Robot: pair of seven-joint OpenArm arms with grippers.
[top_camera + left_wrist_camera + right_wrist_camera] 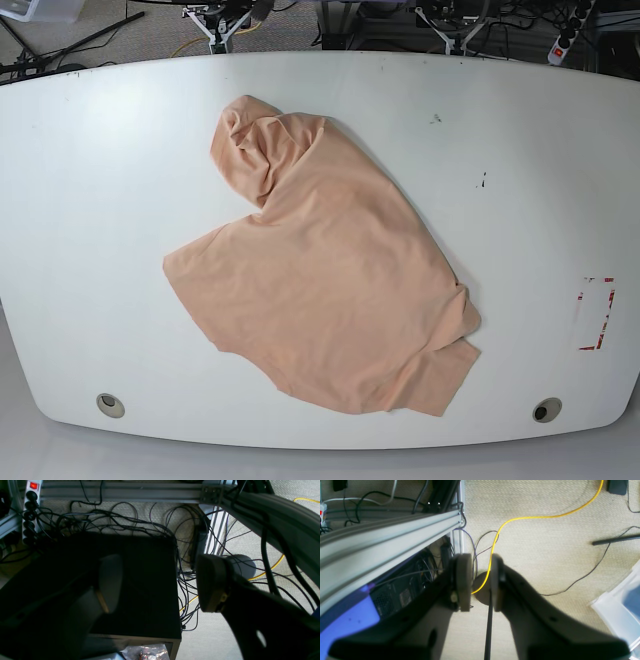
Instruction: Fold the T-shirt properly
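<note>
The peach T-shirt point(330, 280) lies crumpled and loosely spread across the middle of the white table point(520, 150), one bunched end towards the far edge and a folded corner near the front right. Neither arm reaches over the table in the base view. In the left wrist view my left gripper point(160, 585) stands wide open with nothing between its fingers, hanging over the floor. In the right wrist view my right gripper point(480, 582) has its pads a narrow gap apart, empty, also over the floor. The T-shirt is out of both wrist views.
Below the left gripper sit a black box point(140, 580), tangled cables and a power strip point(31, 502). An aluminium frame rail point(382, 537), a yellow cable point(545, 517) and a clear plastic bin point(620, 605) lie near the right gripper. Red tape marks point(597, 315) sit at the table's right.
</note>
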